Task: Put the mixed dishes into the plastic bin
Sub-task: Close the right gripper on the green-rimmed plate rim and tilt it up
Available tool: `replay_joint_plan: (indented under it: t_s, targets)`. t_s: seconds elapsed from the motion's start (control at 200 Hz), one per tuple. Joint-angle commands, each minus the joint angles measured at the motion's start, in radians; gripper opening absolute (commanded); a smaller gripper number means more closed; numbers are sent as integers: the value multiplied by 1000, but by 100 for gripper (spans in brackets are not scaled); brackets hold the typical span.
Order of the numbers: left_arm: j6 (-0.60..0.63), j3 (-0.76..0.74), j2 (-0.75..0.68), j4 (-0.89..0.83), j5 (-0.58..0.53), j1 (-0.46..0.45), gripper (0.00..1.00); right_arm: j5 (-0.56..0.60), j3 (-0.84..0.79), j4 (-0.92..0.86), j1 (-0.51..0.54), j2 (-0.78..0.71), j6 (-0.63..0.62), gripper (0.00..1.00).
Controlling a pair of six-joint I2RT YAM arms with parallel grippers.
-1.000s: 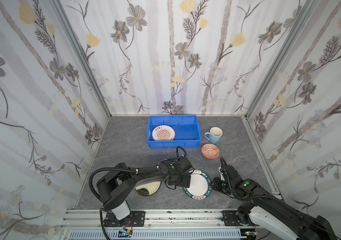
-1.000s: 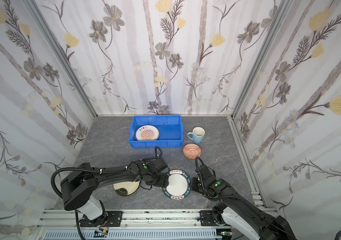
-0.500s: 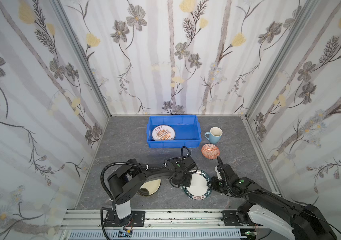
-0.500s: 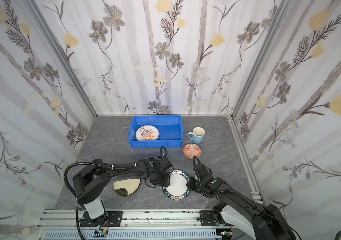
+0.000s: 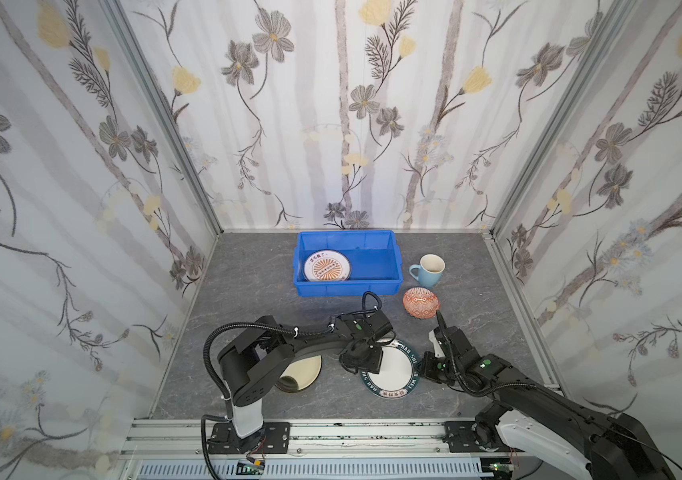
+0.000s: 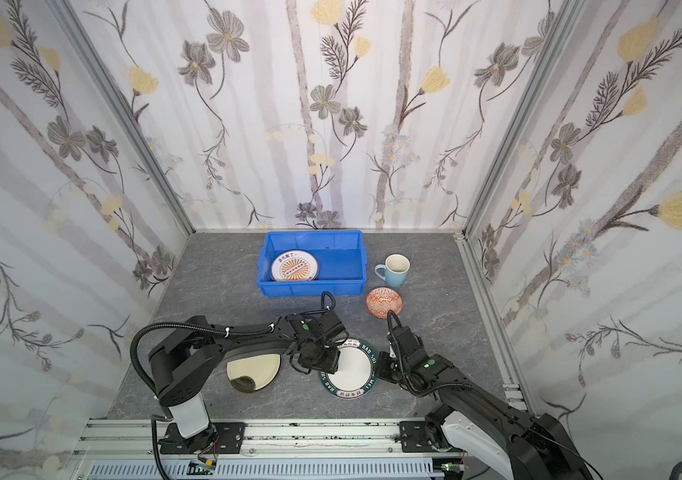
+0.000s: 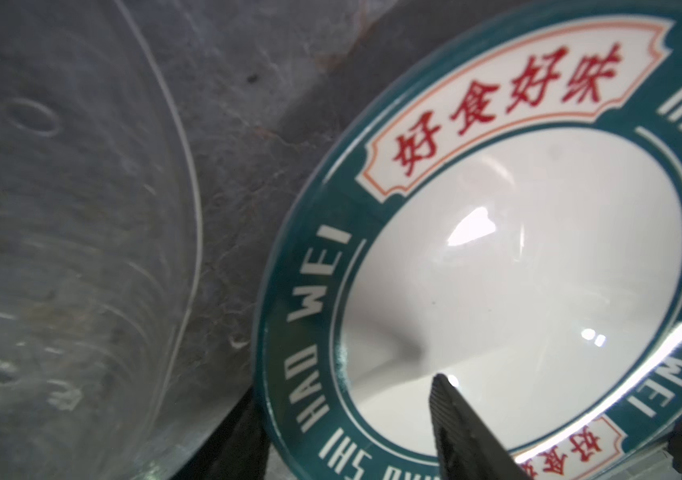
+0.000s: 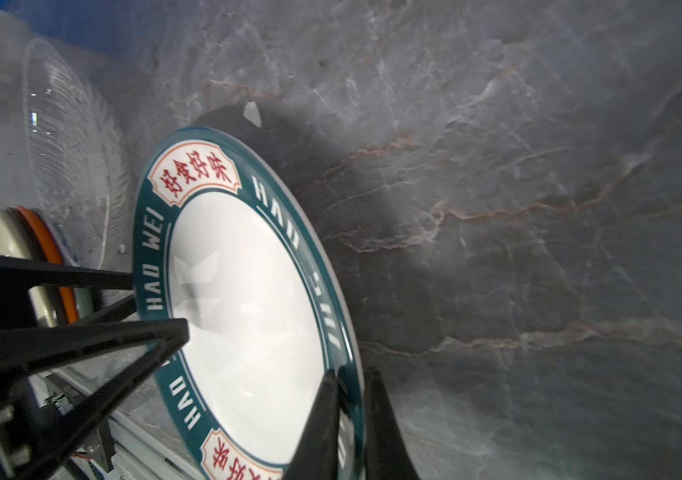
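Right gripper point(image 8: 349, 380) is clamped on the right rim of the teal-rimmed plate point(image 5: 391, 368), which sits on the grey table point(image 5: 248, 299) in front of the blue bin point(image 5: 347, 287). Left gripper point(image 5: 363, 360) has its jaws spread, straddling the plate's left rim. 1 sunburst plate point(image 5: 327, 266) is in the bin.

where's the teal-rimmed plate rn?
In both top views the teal-rimmed plate sits on the grey table near its front edge, centre-right, in front of the blue bin; the right gripper pinches its right rim.
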Motion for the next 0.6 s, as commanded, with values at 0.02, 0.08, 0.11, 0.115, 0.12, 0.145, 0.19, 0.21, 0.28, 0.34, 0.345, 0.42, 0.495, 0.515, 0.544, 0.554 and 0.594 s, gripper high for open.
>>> replay_joint_plan:
  t_s: [0.02,0.08,0.11,0.115,0.12,0.145,0.19,0.21,0.28,0.34,0.345,0.42,0.495,0.515,0.544,0.554,0.594]
  targets:
    - [14,11,-24,22,25,12,87,32,19,-53,0,-31,-3,6]
    - [16,12,-34,18,28,19,98,33,22,-63,0,-44,-6,5]
    - [17,15,-40,14,28,23,100,34,24,-68,-2,-50,-8,4]
    - [17,15,-41,13,27,23,100,34,23,-69,-2,-51,-8,4]
    - [17,16,-42,12,27,23,100,35,23,-70,-2,-53,-8,4]
    - [19,20,-47,8,24,24,100,35,25,-72,-3,-59,-8,4]
    - [21,25,-59,-2,20,27,100,35,26,-79,-4,-70,-8,3]
    - [21,30,-64,-8,17,28,100,34,27,-81,-5,-76,-8,3]
    - [29,44,-84,-35,4,33,100,30,33,-90,-6,-101,-8,2]
    - [35,58,-104,-62,-9,39,100,31,46,-101,-8,-123,-8,3]
    - [36,59,-105,-64,-10,39,100,31,47,-103,-9,-124,-8,3]
    - [47,75,-132,-90,-26,49,100,35,66,-113,-14,-143,-20,2]
    - [57,75,-158,-96,-33,66,100,42,92,-121,-22,-147,-44,2]
    - [58,73,-164,-98,-34,73,100,43,99,-123,-26,-146,-50,2]
    - [60,71,-171,-101,-35,83,100,40,112,-129,-32,-142,-61,2]
    - [60,71,-173,-103,-35,87,100,40,117,-130,-34,-140,-64,2]
    - [65,70,-183,-109,-36,101,100,37,137,-139,-42,-133,-72,2]
